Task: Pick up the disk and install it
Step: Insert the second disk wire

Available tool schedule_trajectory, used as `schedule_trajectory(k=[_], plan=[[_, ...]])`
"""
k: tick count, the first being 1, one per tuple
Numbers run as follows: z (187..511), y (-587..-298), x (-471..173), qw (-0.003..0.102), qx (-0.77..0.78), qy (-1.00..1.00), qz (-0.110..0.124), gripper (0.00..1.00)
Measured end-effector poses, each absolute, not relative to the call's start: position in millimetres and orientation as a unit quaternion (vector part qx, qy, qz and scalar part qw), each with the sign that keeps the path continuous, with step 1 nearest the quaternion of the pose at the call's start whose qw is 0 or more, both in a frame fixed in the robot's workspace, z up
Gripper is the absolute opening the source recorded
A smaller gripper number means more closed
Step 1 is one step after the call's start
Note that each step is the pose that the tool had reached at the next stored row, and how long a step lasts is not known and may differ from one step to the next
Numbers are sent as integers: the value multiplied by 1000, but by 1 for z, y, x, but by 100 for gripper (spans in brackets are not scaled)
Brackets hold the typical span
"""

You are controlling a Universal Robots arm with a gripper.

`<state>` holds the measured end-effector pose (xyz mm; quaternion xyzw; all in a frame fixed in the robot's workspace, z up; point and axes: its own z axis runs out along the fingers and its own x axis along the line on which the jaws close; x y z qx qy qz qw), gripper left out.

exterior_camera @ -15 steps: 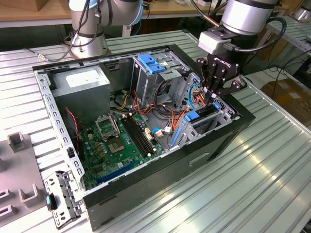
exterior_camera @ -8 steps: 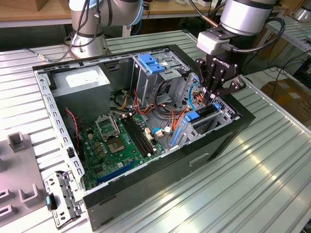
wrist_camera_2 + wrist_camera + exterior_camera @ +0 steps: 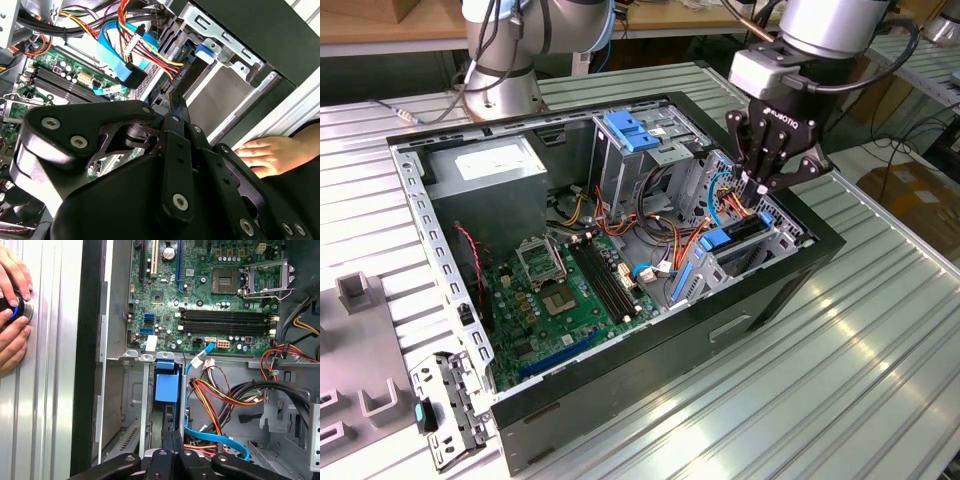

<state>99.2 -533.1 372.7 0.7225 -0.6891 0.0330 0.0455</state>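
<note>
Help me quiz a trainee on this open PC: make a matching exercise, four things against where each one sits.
Things:
1. gripper
2. power-supply box
3. motherboard
4. hand

Places:
A. flat on the floor of the case
B. outside the case, on the ribbed table
C. over the drive bay, at the exterior view's right
D. far corner of the case, at the exterior view's left

Pairs: 1-C, 2-D, 3-A, 4-B

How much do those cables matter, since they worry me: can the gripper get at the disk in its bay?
Probably yes. The gripper hangs right over the disk, fingers shut, and the cables lie beside the bay, not across it.
</note>
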Motion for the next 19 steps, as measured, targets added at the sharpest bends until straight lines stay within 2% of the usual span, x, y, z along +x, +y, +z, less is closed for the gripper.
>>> schedule_trajectory(k=[19], plan=[[396,-523,95,47,722,-689,35,11]])
